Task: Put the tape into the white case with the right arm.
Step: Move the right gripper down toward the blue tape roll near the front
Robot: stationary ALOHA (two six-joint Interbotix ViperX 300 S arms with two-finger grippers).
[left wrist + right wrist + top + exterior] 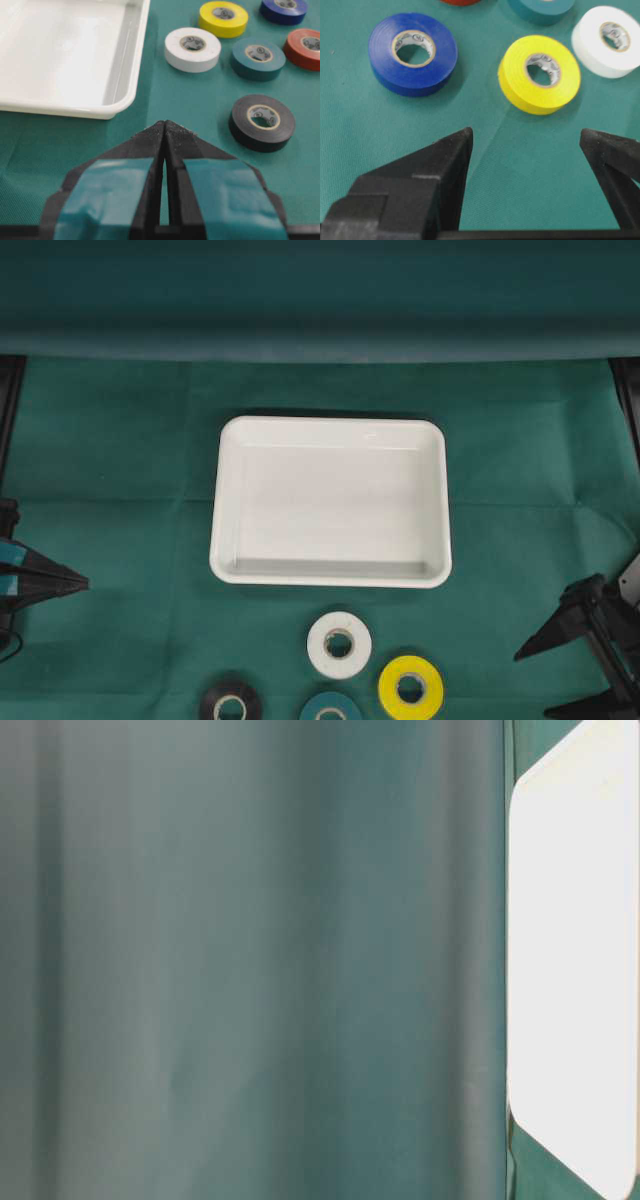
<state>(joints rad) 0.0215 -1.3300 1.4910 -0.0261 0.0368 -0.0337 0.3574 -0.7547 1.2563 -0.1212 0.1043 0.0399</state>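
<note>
The white case (228, 500) sits empty in the middle of the green cloth. It also shows in the left wrist view (131, 75) and the table-level view (570, 970). Tape rolls lie in front of it: white (339, 644), yellow (411, 687), teal (331, 708) and black (230, 703). My all-black right gripper (535, 683) is open and empty at the right edge. In its wrist view the right gripper (526, 132) hovers just short of the yellow roll (540, 73). My blue-banded left gripper (80, 583) is shut and empty at the left edge.
The right wrist view also shows a blue roll (413, 53), the white roll (612, 41) and the teal roll (540, 10). The left wrist view shows a red roll (305, 47) and the black roll (262, 122). A green backdrop fills most of the table-level view.
</note>
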